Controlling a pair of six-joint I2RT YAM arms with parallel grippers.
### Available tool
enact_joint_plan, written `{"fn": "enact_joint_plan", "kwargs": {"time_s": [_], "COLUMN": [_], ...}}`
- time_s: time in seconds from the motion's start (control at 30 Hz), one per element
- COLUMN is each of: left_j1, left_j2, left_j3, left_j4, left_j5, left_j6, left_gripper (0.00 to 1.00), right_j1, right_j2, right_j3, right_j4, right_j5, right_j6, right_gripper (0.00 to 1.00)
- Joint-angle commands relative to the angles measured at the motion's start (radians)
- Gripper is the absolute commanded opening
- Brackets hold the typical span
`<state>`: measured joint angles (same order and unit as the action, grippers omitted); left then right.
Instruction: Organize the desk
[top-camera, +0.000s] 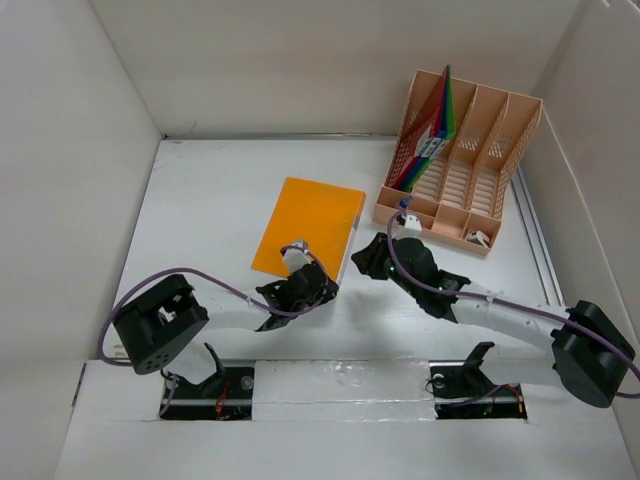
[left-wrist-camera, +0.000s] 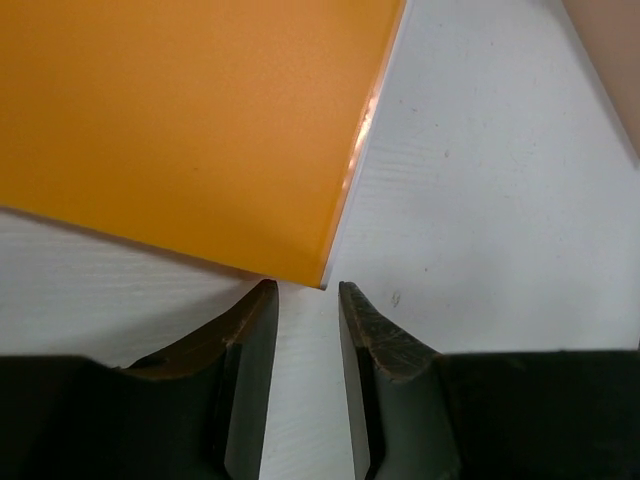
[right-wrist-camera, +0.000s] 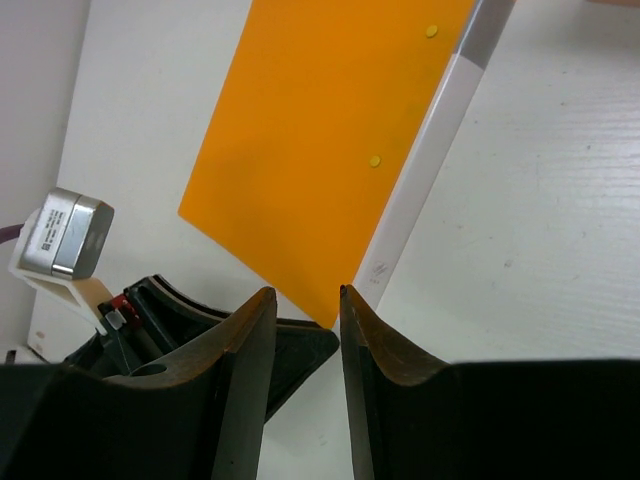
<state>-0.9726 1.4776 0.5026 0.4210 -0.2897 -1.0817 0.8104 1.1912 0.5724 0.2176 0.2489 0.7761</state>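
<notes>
Left wrist view: the left end effector (left-wrist-camera: 308, 290) is parted by a narrow gap and grips nothing, a corner of the smooth orange folder (left-wrist-camera: 180, 120) just ahead. The right end effector (right-wrist-camera: 305, 295) is equally narrow, folder corner at its tips. The matte white bench (left-wrist-camera: 480, 200) lies beneath, a peach slotted rack (top-camera: 460, 160) at its far right corner.

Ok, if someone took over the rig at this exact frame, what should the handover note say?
Left tool: slightly open, empty, at the orange folder's near corner.
Right tool: slightly open, empty, by that same corner.
The orange folder lies flat on the desk; coloured folders stand in the peach rack's leftmost slot.
Done: those filed. Left: probably rack the orange folder.
</notes>
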Motion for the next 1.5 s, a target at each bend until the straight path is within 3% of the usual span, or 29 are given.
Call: {"fn": "enact_joint_plan", "kwargs": {"time_s": [0.0, 0.43, 0.63, 1.03, 1.3, 1.47], "left_j1": [-0.012, 0.007, 0.041, 0.060, 0.069, 0.141], "left_j2": [-0.077, -0.119, -0.169, -0.057, -0.031, -0.074], "left_j3": [-0.032, -0.062, -0.121, -0.090, -0.075, -0.099], "left_j4": [-0.022, -0.189, -0.044, 0.114, 0.122, 0.075], "left_j5": [-0.143, -0.253, -0.154, -0.040, -0.080, -0.109], "left_j6": [-0.004, -0.126, -0.109, -0.126, -0.129, -0.127], "left_gripper": [0.27, 0.41, 0.45, 0.40, 0.37, 0.36], "right_j1": [0.032, 0.094, 0.095, 0.104, 0.104, 0.104], "right_j2": [-0.016, -0.012, 0.013, 0.059, 0.056, 0.048], "right_j3": [-0.012, 0.000, 0.023, 0.043, 0.035, 0.021], "right_j4": [0.069, 0.062, 0.052, 0.055, 0.043, 0.048], "right_j5": [0.016, 0.030, 0.029, 0.033, 0.049, 0.041], "right_j6": [0.025, 0.032, 0.014, 0.014, 0.012, 0.026], "right_gripper": [0.38, 0.38, 0.38, 0.37, 0.37, 0.37]}}
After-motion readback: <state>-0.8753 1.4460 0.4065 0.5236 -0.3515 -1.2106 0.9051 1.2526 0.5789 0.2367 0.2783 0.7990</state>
